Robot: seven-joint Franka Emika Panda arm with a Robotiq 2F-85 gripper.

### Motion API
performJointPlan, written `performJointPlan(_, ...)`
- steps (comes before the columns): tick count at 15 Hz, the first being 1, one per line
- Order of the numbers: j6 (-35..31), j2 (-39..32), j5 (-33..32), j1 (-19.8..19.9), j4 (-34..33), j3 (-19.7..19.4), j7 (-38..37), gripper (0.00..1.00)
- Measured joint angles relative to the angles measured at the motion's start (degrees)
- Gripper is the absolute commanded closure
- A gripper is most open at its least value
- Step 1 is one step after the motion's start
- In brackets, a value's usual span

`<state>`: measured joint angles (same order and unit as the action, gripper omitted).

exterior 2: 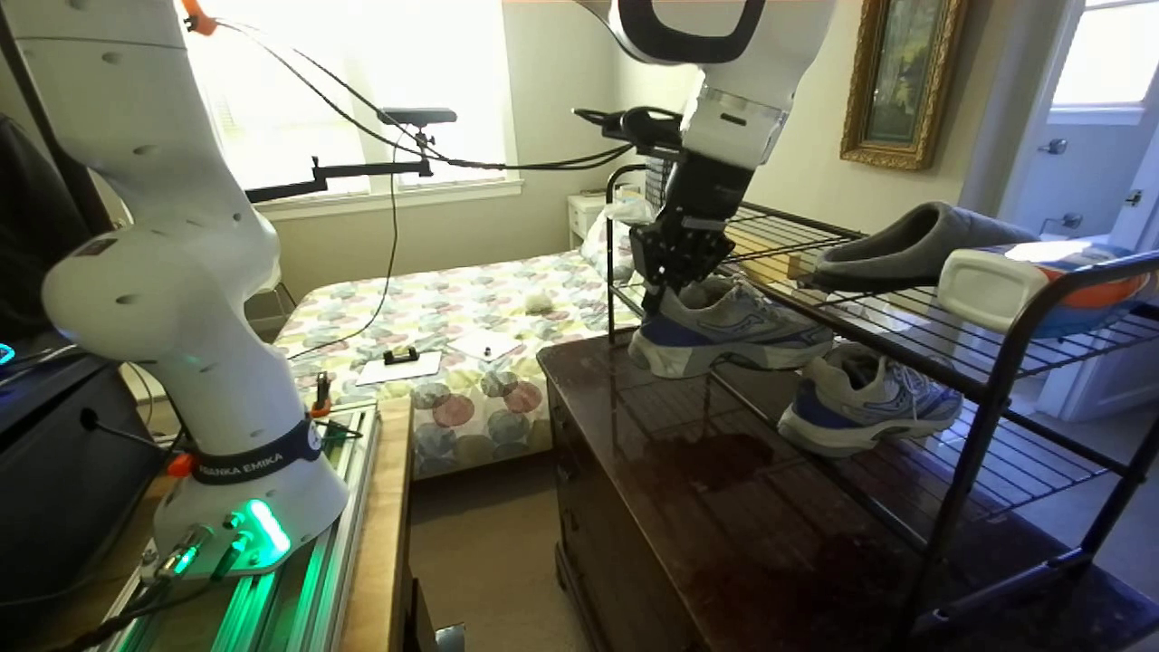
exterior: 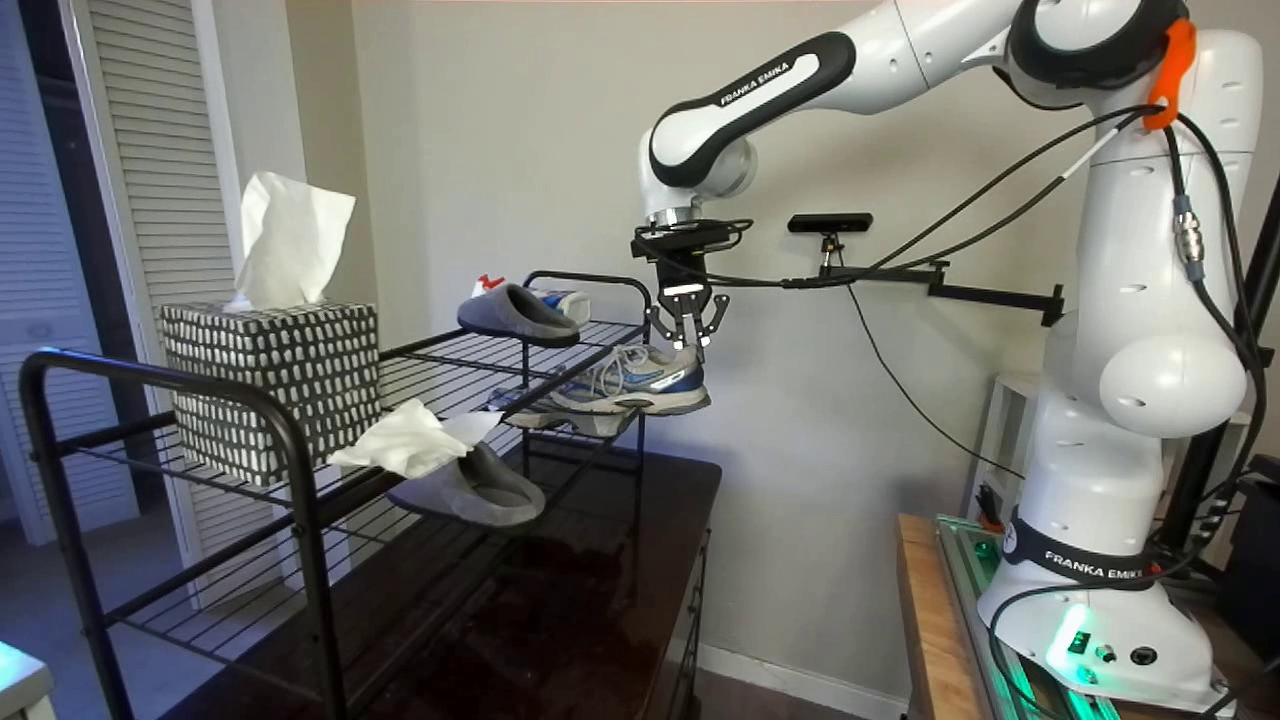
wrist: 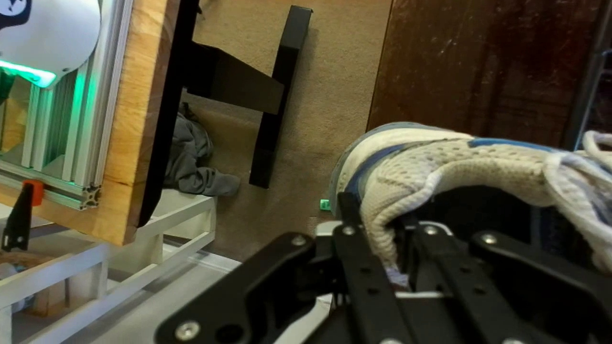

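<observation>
Pinching the heel collar (wrist: 382, 234) | gripper (wrist: 380, 217) narrow, holding running shoe (exterior 2: 738, 333) at shoe rack's (exterior 2: 1005, 364) edge; its mate (exterior 2: 860, 407) at 4 o'clock in an exterior view | grip squarely, since soft fabric may fold

Gray and blue sneaker (exterior 2: 733, 330), heel (wrist: 382, 200) pinched

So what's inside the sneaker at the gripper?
One finger of the gripper is inside the heel of the sneaker. Deeper in, the opening is too dark to tell; the toe end is covered.
</observation>
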<state>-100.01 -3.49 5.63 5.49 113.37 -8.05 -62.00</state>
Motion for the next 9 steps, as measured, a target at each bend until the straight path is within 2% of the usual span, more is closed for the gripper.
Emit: performJointPlan(9, -11.6, 0.3, -1.8, -0.1, 6.1, 0.7, 4.0, 0.95)
